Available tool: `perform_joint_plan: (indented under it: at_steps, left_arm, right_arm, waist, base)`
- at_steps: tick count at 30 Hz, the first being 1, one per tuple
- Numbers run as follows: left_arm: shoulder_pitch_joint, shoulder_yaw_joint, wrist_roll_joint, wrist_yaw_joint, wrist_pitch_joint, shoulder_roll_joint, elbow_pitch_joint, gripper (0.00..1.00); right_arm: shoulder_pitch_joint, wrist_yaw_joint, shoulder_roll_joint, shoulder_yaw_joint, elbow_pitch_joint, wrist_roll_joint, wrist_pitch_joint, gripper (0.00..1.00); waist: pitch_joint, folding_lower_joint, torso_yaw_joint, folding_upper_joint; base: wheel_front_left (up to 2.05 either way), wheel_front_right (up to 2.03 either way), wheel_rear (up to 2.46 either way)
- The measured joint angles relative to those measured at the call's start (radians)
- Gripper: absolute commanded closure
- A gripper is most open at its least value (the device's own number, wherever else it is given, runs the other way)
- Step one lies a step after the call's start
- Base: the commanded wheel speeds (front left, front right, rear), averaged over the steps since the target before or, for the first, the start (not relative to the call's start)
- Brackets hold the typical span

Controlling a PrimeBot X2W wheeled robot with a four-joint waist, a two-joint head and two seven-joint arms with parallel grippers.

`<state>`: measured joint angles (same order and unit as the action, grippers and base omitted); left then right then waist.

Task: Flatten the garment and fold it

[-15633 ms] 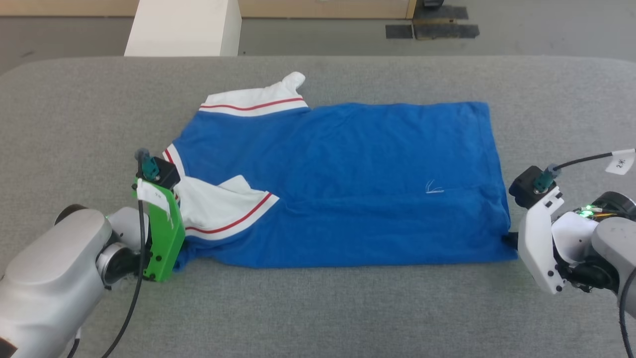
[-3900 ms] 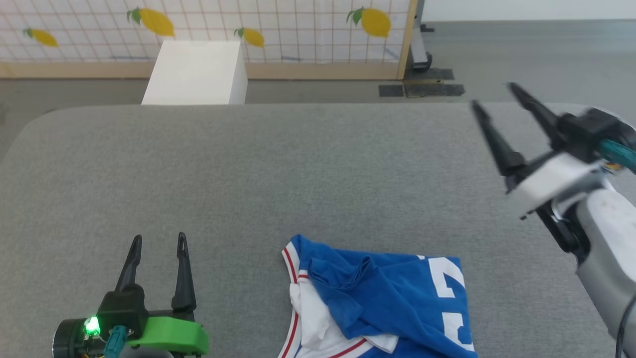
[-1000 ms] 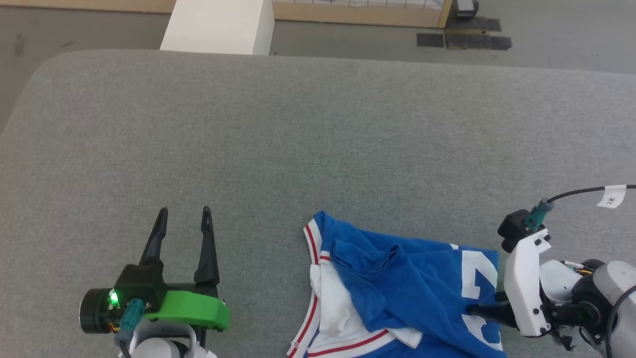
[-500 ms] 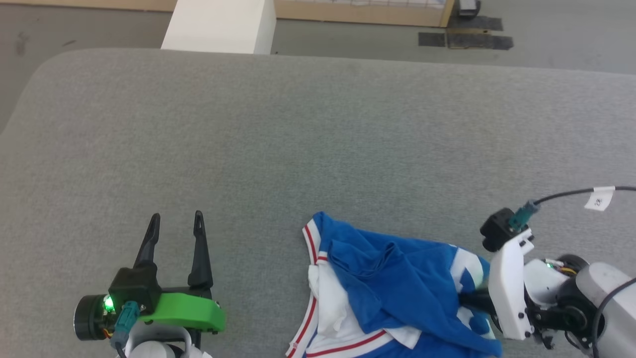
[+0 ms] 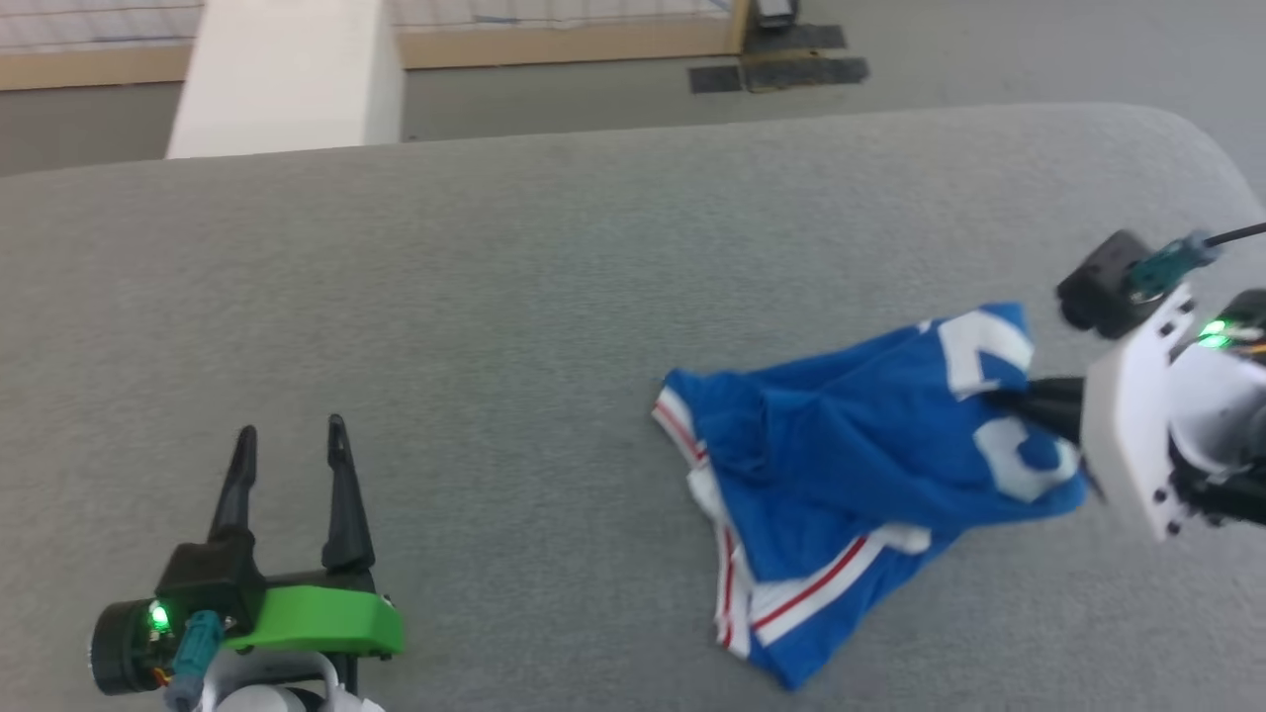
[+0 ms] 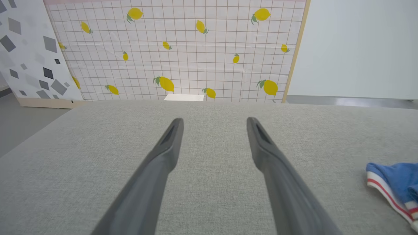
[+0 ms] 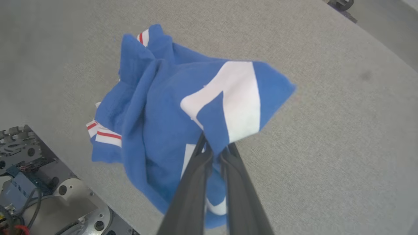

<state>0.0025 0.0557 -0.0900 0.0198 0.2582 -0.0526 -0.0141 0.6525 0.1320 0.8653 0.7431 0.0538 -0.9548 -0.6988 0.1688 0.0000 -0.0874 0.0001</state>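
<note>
The garment, a bright blue shirt with white and red trim and a white number print, hangs bunched at the right of the grey table. Its right side is lifted; its left part still rests on the cloth. My right gripper is shut on the blue fabric by the number print. In the right wrist view the two fingers pinch a fold of the garment just below the white print. My left gripper stands open over bare table at the lower left, apart from the garment, whose striped edge shows in the left wrist view.
A white box stands on the floor beyond the table's far edge. A lemon-patterned grid screen lines the back. The table's rounded right corner lies close behind the right arm. The robot's base shows below the lifted garment.
The right gripper has closed on the garment's right side and lifted it up and away, dragging the cloth rightwards. The head camera has turned. The left gripper stays open.
</note>
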Motion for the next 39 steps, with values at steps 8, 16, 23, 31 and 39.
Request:
perform_joint_plan:
  at_steps: [8,16,23,31,39]
  left_arm:
    - [-0.052,0.04,0.026,-0.017,0.0,-0.006,-0.054,0.0]
    - [-0.123,0.044,0.065,-0.04,0.0,-0.043,-0.102,0.0]
    - [-0.176,0.026,0.072,-0.051,0.0,-0.054,-0.148,0.0]
    - [-0.222,0.008,0.073,-0.054,0.0,-0.055,-0.181,0.0]
    - [-0.227,0.003,0.062,-0.048,0.0,-0.041,-0.161,0.0]
  right_arm:
    - [0.072,0.0,0.129,-0.007,-0.073,0.112,0.104,1.0]
    - [0.12,0.001,0.155,-0.068,-0.328,0.272,0.23,1.0]
    - [0.174,0.001,0.109,-0.184,-0.554,0.336,0.291,1.0]
    - [0.216,0.001,0.049,-0.296,-0.736,0.419,0.317,1.0]
    - [0.233,0.001,-0.018,-0.372,-0.813,0.519,0.405,0.0]
  waist:
    - [0.086,0.0,-0.112,0.0]
    - [0.23,0.0001,-0.183,0.0]
    - [0.356,0.0001,-0.211,0.0]
    - [0.463,0.0001,-0.21,0.0]
    - [0.448,0.0001,-0.188,0.0]
  base:
    - [0.0,0.0,0.0]
    - [0.0,0.0,0.0]
    - [0.0,0.0,0.0]
    - [0.0,0.0,0.0]
    - [0.0,0.0,0.0]
